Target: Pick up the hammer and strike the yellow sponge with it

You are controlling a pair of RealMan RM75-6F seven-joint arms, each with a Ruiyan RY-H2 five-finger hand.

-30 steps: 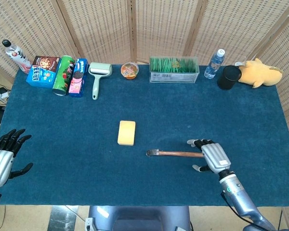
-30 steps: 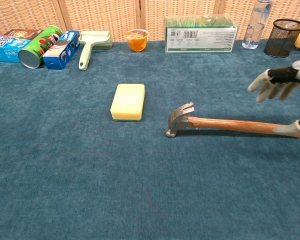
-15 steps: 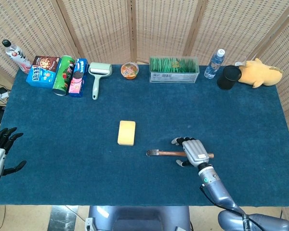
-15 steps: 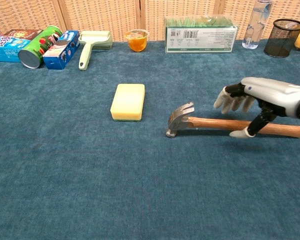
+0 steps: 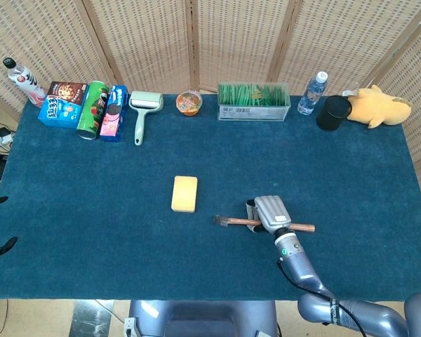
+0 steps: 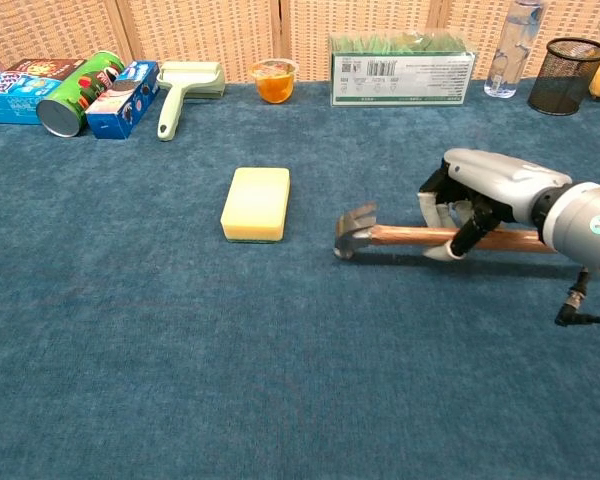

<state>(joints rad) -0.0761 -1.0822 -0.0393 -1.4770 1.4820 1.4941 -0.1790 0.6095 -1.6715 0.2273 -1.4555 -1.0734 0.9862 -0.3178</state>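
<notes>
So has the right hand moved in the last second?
Yes. The right hand has slid left along the hammer handle, toward the yellow sponge, and now wraps the handle.

Counter [image 6: 130, 340]: matt blue cloth, napped like carpet. Hammer [image 6: 400, 236]: dull grey metal head, smooth reddish wood handle. Sponge [image 6: 256, 203]: pale yellow foam, matt. Right hand [image 6: 480, 195]: smooth silver-grey shell, slight sheen; fingers [image 6: 432, 206] dark with pale tips. Pen cup [image 6: 555, 76]: black wire mesh. Bottle [image 6: 507, 48]: clear glossy plastic.
</notes>
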